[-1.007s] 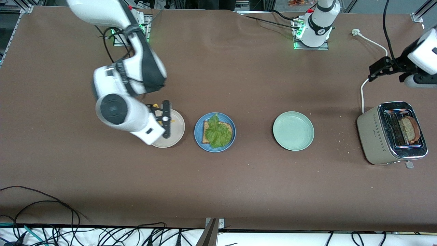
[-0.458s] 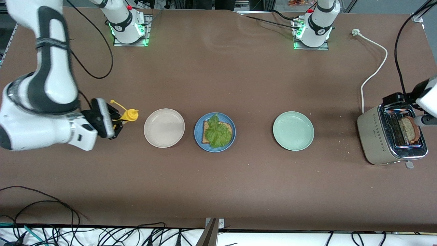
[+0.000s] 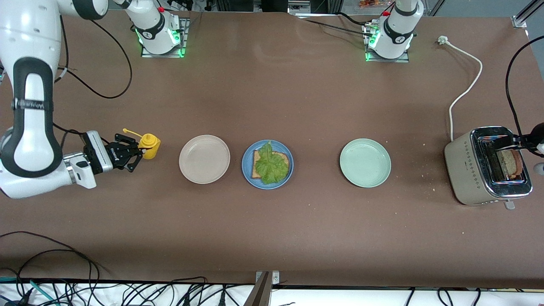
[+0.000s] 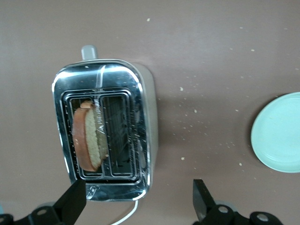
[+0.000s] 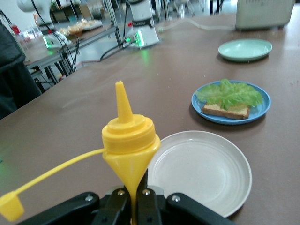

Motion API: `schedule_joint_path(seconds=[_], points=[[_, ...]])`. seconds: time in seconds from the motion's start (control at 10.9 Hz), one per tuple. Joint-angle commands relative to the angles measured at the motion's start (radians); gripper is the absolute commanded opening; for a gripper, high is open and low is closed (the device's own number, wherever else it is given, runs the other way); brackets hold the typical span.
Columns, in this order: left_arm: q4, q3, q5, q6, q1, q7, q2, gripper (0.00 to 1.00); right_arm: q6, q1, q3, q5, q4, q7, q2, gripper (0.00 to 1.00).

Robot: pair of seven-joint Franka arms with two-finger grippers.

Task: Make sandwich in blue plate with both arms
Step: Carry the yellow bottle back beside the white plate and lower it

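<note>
Right end effector [image 3: 135, 155]: mine, at the right arm's end of the surface [image 3: 272, 238], fingers clamped together on the yellow squeeze bottle [image 3: 148, 145]; in the right wrist view the bottle's narrow lower part sits pinched between my fingers [image 5: 150, 201].
Yellow squeeze bottle: cone nozzle uncovered, its small cap [image 5: 10, 206] dangling on a thin yellow strap; the bottle is beside the beige plate, toward the right arm's end.
Beige plate [image 3: 204, 159]: round, nothing on it, just beside the blue plate, toward the right arm's end.
Blue plate [image 3: 267, 164]: near the middle of the surface, between the beige plate and the pale green plate.
Sandwich, lower part: one brown bread slice [image 3: 256, 166] lies flat in the blue plate with a crinkled green lettuce leaf [image 3: 270, 165] on top of it; no second slice covers the leaf.
Pale green plate [image 3: 365, 162]: bare, well apart from the blue plate, toward the left arm's end.
Toaster [image 3: 485, 165]: beige body, chrome top, at the left arm's end; its white cord [image 3: 465, 91] runs unplugged up the surface.
Second bread slice [image 3: 510, 163]: standing on edge in one toaster slot.
Left end effector [image 4: 138, 201]: mine, over the toaster, fingers spread wide apart, holding nothing.
</note>
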Motion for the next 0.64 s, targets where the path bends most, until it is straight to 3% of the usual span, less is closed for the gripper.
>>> schedule_joint_path(seconds=[0.0, 0.18, 0.55], points=[[0.039, -0.012, 0.025, 0.016, 0.067, 0.022, 0.072, 1.0, -0.077, -0.071, 0.02, 0.115, -0.01, -0.169, 0.117, 0.0], [0.034, -0.012, 0.025, 0.059, 0.109, 0.022, 0.095, 1.0, -0.121, -0.091, 0.02, 0.201, -0.018, -0.204, 0.199, 0.0], [0.019, -0.015, 0.016, 0.105, 0.161, 0.052, 0.137, 1.0, -0.112, -0.102, 0.02, 0.209, -0.016, -0.244, 0.233, 0.0]])
